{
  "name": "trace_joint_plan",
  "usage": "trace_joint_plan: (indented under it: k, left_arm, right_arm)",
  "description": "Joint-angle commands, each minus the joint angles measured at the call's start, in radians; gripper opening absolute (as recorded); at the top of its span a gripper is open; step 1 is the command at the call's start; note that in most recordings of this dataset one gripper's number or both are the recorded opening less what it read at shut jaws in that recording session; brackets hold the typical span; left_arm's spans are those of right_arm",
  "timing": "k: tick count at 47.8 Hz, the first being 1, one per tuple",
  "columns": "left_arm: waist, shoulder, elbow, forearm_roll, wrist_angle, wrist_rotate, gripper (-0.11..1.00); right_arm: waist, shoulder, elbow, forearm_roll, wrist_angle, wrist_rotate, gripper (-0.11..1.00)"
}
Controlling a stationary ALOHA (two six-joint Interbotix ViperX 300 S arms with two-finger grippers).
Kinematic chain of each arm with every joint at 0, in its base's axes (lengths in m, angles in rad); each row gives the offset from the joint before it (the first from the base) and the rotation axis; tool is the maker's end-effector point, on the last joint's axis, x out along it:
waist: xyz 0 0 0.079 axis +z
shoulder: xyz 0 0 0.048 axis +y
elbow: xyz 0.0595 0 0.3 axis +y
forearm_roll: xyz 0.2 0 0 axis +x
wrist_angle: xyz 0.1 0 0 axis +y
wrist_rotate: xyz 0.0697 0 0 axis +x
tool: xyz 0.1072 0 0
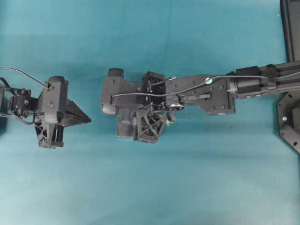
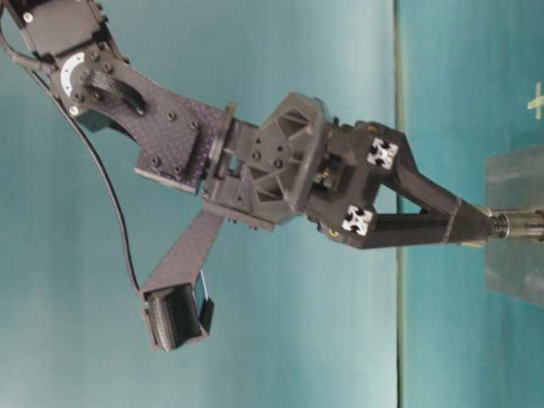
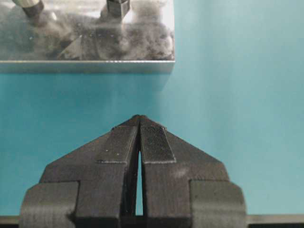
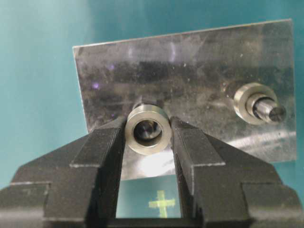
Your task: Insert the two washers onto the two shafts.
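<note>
The right gripper point(image 4: 148, 137) pinches the washer point(image 4: 147, 129) by its sides, leaving its hole free, seemingly just over the shaft point(image 4: 142, 105) on the metal plate point(image 4: 190, 71). The left gripper point(image 3: 139, 128) rests closed, aside.

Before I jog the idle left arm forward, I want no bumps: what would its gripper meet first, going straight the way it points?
Likely the metal plate. The left gripper, jaws shut, points at its near edge across bare table; height is hard to judge.

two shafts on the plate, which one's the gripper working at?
The left one in the right wrist view: right gripper holds the washer over it. The other shaft stands clear.
</note>
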Motion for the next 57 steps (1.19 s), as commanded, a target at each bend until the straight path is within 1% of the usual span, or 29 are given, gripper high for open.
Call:
trace_joint_plan:
  k: [1,20,25,27,28,29,32,34,35,41,46,49,53,57]
  left_arm:
    - [-0.002,-0.008,-0.018,0.003,-0.009,-0.002,0.00]
    - [-0.003,-0.008,-0.018,0.003,-0.009,-0.002,0.00]
    - [-0.003,-0.008,-0.018,0.002,-0.008,-0.002,0.00]
    - [-0.003,-0.008,-0.018,0.003,-0.009,-0.002,0.00]
    - [-0.003,-0.008,-0.017,0.003,-0.009,-0.002,0.00]
    - [-0.003,-0.008,-0.017,0.003,-0.009,-0.002,0.00]
    - [-0.003,-0.008,-0.017,0.003,-0.009,-0.002,0.00]
    - [-0.003,-0.008,-0.017,0.003,-0.008,-0.002,0.00]
    - [-0.003,-0.008,-0.017,0.002,-0.009,-0.002,0.00]
    - [-0.003,-0.008,-0.017,0.003,-0.009,-0.003,0.00]
    - [-0.003,-0.008,-0.017,0.003,-0.009,-0.005,0.00]
    - [-0.003,-0.008,-0.017,0.003,-0.008,-0.005,0.00]
    - [-0.003,-0.009,-0.017,0.003,-0.009,-0.005,0.00]
    - [-0.003,-0.009,-0.015,0.003,-0.009,-0.005,0.00]
  right_arm:
    - [-0.006,-0.017,-0.028,-0.005,-0.002,-0.012,0.32]
    - [-0.011,-0.005,-0.035,-0.002,0.006,-0.005,0.33]
    - [-0.012,-0.005,-0.035,0.000,0.011,0.000,0.35]
    - [-0.014,-0.003,-0.037,-0.002,0.011,0.002,0.41]
    - [-0.014,-0.002,-0.037,0.000,0.012,0.002,0.47]
    - [-0.014,-0.002,-0.037,-0.002,0.012,0.002,0.56]
    - [-0.014,0.003,-0.037,0.000,0.012,0.002,0.74]
    - [-0.014,0.008,-0.037,0.000,0.012,0.000,0.82]
    - [-0.014,0.009,-0.037,-0.002,0.012,0.000,0.84]
    - [-0.012,0.025,-0.043,0.006,0.012,-0.005,0.79]
    - [0.006,0.034,-0.055,0.058,0.005,-0.012,0.78]
    - [0.020,0.037,-0.058,0.078,0.005,-0.014,0.78]
    - [0.028,0.037,-0.057,0.081,0.008,-0.014,0.78]
    - [0.009,0.038,-0.051,0.078,0.011,-0.014,0.78]
